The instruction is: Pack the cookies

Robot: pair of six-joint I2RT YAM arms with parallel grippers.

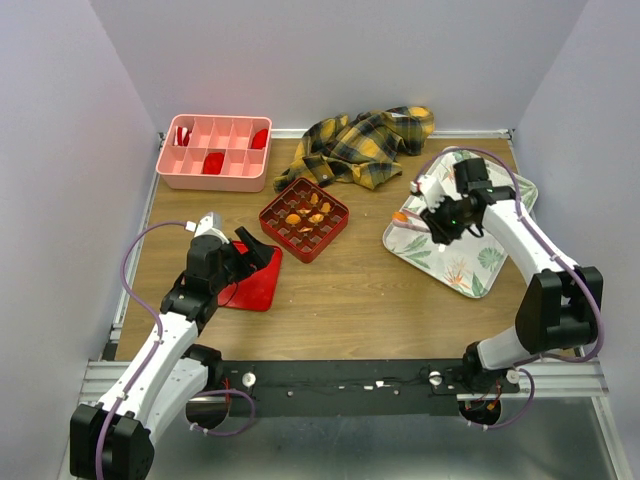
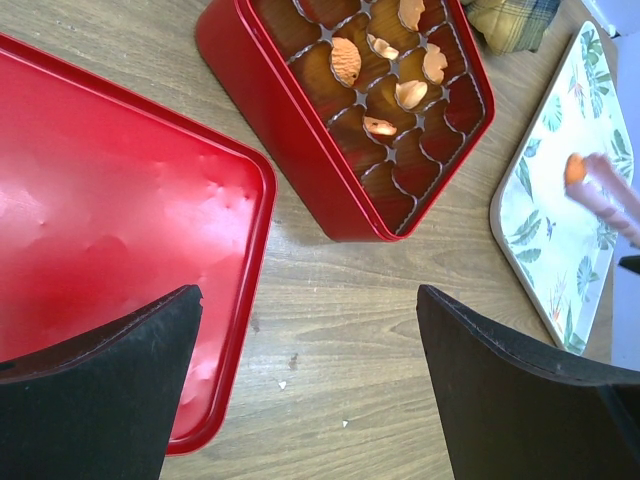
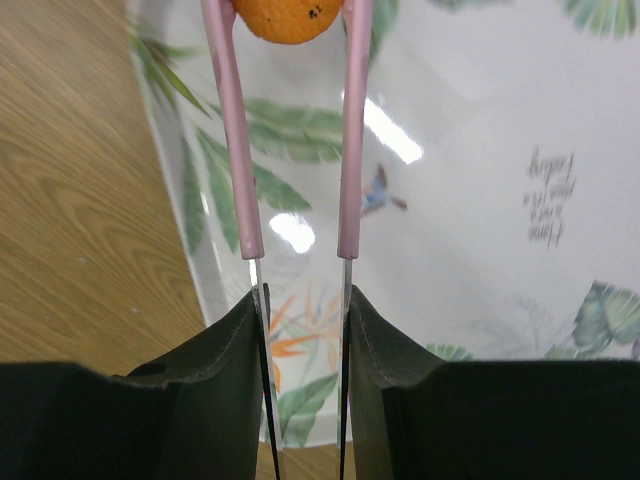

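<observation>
Several small orange cookies [image 1: 305, 216] lie in the cells of the red gridded box [image 1: 335, 228]; the left wrist view shows them too [image 2: 345, 60], inside the box [image 2: 290, 150]. My right gripper [image 1: 440, 218] is shut on pink tongs [image 3: 230, 150], which pinch one orange cookie [image 3: 290, 18] above the floral tray [image 3: 480, 150]. That cookie [image 2: 574, 168] and the tongs [image 2: 615, 200] also show in the left wrist view. My left gripper [image 2: 310, 380] is open and empty, well above the edge of the red lid [image 2: 100, 220].
A pink compartment tray [image 1: 212, 152] holding dark-red pieces stands at the back left. A yellow plaid cloth [image 1: 365, 140] lies at the back middle. The floral tray [image 1: 470, 265] is at the right. Walls close in on three sides.
</observation>
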